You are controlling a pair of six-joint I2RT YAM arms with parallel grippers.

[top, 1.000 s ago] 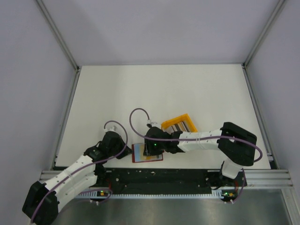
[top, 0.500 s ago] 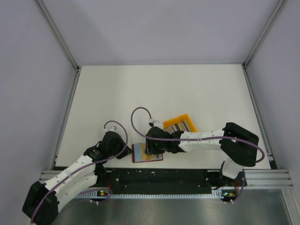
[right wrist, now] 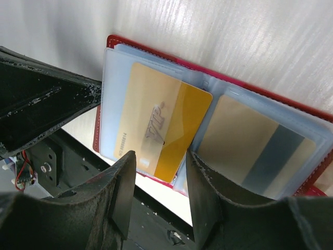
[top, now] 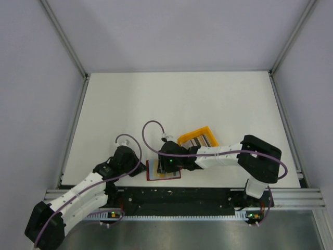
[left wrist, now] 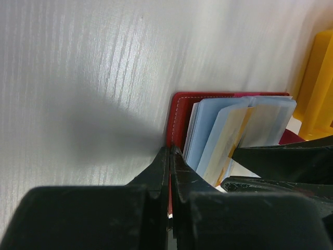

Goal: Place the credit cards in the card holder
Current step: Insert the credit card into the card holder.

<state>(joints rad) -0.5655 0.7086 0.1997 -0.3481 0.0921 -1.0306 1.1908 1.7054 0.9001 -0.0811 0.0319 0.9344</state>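
Over on the left, the left gripper reaches in low along the white table, its fingers pressed tight together and pinching the left edge of the card holder; a sliver of the red cover shows between them. The holder lies open and flat close to the near edge of the table, between the two grippers, its clear sleeves facing up. In the left-hand sleeve a gold card marked VIP sits at a slant, one end inside the plastic and the other end poking out toward the middle fold. In the right-hand sleeve a striped card lies fully tucked in. The right gripper hovers right over the holder with its fingers spread, the gold card's right end showing in the gap between them; I can't tell whether either finger touches it. Just beyond, to the right, stands the yellow bin with loose cards inside.
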